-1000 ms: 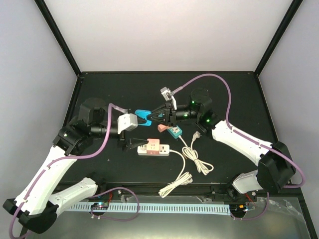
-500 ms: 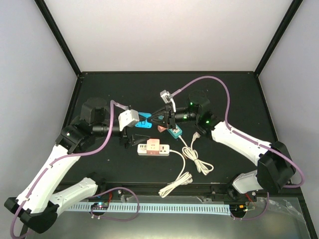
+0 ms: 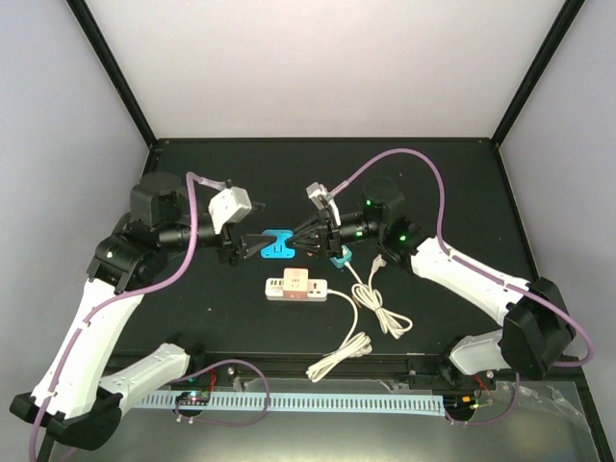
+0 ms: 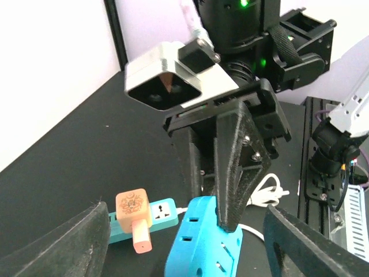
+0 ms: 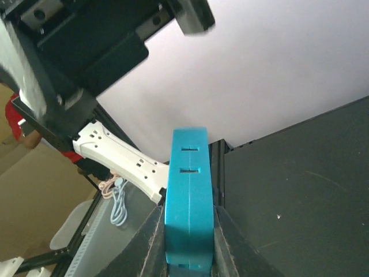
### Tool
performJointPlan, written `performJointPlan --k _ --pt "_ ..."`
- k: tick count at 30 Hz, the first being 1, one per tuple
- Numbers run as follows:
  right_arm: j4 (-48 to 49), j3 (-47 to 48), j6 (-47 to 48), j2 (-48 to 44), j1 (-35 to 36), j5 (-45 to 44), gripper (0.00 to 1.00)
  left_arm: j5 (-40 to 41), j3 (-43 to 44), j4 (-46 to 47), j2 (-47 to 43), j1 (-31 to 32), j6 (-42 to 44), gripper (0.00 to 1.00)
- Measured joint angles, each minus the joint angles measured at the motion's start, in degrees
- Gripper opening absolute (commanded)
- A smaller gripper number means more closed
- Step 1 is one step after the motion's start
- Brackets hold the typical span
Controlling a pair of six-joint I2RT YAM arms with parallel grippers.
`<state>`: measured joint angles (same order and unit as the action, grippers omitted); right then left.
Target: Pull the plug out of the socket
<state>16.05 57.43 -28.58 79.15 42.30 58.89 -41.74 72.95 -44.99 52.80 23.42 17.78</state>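
Since a second ago the left arm has shifted a little, its left claw (image 3: 252, 246) still facing the blue socket block (image 3: 278, 244), which has itself drifted a little nearer the arm bases. That left claw is spread wide, with the block's free end between its fingers. The right claw (image 3: 294, 240) is clamped across the block's other end and seems to hold it clear of the desk (image 3: 433, 192). No plug shows on the block. The only ones I can make out are two peach plugs, one on the white power strip and one seated in the teal strip (image 4: 166, 212) on the desk just beyond the block. The risks I see: the block is pinched only near one end, so a left claw closing off-centre could twist it in the grip or drag it out. The left claw could also close on the right claw's fingers, since they sit so close. If a peach plug is the target, neither claw is on it. The white cord (image 3: 380, 313), coiled well off from the block, looks unlikely to snag.
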Motion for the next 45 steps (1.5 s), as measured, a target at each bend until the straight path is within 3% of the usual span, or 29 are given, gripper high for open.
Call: performJointPlan --k 14,20,23,28,29,31,34,45 --pt "-7.3 1.9 9.2 -0.9 0.0 4.4 0.01 -6.8 -0.7 -9.4 0.1 -2.8 1.5 0.59" --pt "-8.2 2.4 10.1 -1.6 0.0 5.9 0.01 -9.3 -4.5 -9.9 0.1 -2.8 0.7 0.46" --pt "-8.3 2.6 10.1 -1.6 0.0 6.2 0.01 -10.3 -5.4 -9.8 0.1 -2.8 -0.4 0.35" --pt "-8.1 2.7 10.4 -1.6 0.0 6.2 0.02 -12.1 -6.0 -9.5 0.2 -2.8 -2.5 0.06" --pt "-7.7 2.7 11.3 -1.6 0.0 6.2 0.09 -12.7 -6.1 -9.5 0.2 -2.8 -3.6 0.02" --pt "-7.4 2.6 11.7 -1.6 0.0 6.2 0.35 -13.1 -6.6 -8.9 -0.1 -3.1 -5.1 0.02" --pt "-7.0 2.5 10.1 -1.6 -0.2 5.6 0.61 -12.3 -8.3 -7.2 -0.8 -3.3 -5.9 0.02" --pt "-1.0 -1.2 4.7 -1.7 -4.2 2.6 0.86 -1.8 -9.9 -7.7 -0.3 -6.9 -2.8 0.01"
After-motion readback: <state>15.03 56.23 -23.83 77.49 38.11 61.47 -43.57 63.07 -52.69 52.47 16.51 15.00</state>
